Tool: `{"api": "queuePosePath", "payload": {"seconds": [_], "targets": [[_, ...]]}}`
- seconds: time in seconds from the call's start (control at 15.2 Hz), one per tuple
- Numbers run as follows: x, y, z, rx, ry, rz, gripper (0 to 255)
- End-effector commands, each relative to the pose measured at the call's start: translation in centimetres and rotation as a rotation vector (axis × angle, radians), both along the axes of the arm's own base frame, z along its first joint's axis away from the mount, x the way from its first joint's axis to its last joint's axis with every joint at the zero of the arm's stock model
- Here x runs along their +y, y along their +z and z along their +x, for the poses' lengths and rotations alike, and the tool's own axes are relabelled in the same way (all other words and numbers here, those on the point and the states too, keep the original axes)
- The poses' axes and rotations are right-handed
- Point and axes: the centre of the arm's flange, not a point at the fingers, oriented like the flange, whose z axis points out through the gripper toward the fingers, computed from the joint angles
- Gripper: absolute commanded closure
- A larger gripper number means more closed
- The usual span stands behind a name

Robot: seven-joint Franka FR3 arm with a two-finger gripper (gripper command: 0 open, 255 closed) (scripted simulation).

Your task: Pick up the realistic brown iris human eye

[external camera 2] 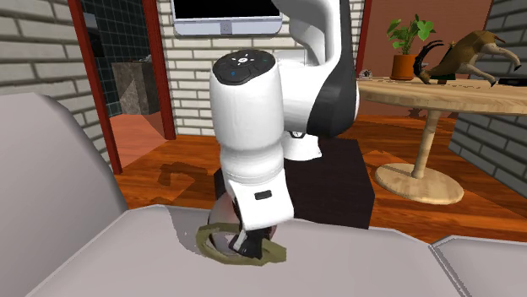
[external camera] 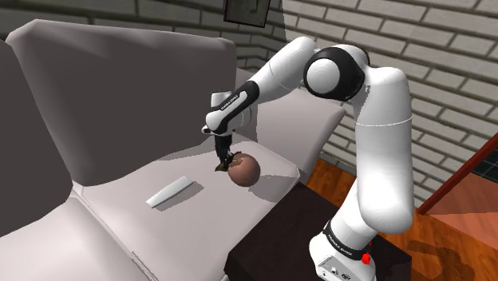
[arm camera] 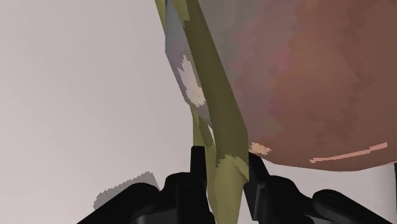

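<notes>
- The arm [external camera: 375, 120] is white and bends down over a light grey sofa [external camera: 120, 96]
- The claw [external camera: 224, 166] is black and points down at the seat
- The eye [external camera: 246, 169] is a round brown ball, low on the seat cushion near the front edge
- A dull green strip [arm camera: 216, 108] runs around the side of the eye [arm camera: 305, 83]
- In the wrist view the claw [arm camera: 222, 162] is nearly closed, and its two fingers [arm camera: 198, 168] pinch the green strip between them
- In the second exterior view the arm stands in front of the eye [external camera 2: 221, 234], and the green strip [external camera 2: 205, 240] peeks out on both sides
- A flat white thing [external camera: 171, 191] lies on the same seat, apart from the eye, toward the shoulder view's left
- The dark stand [external camera: 271, 239] is just beside the sofa
- A brick wall [external camera: 415, 40] is behind the arm
- A round wooden table [external camera 2: 448, 93] with a potted plant [external camera 2: 405, 42] stands on the wooden floor [external camera 2: 169, 169]
</notes>
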Motion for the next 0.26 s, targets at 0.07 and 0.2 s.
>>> {"api": "queuePosePath", "payload": {"seconds": [0.07,0.2], "targets": [[-0.14,1.69,-0.04,-0.001,0.0,0.0,255],[-0.14,1.77,-0.04,-0.001,0.0,0.0,255]]}}
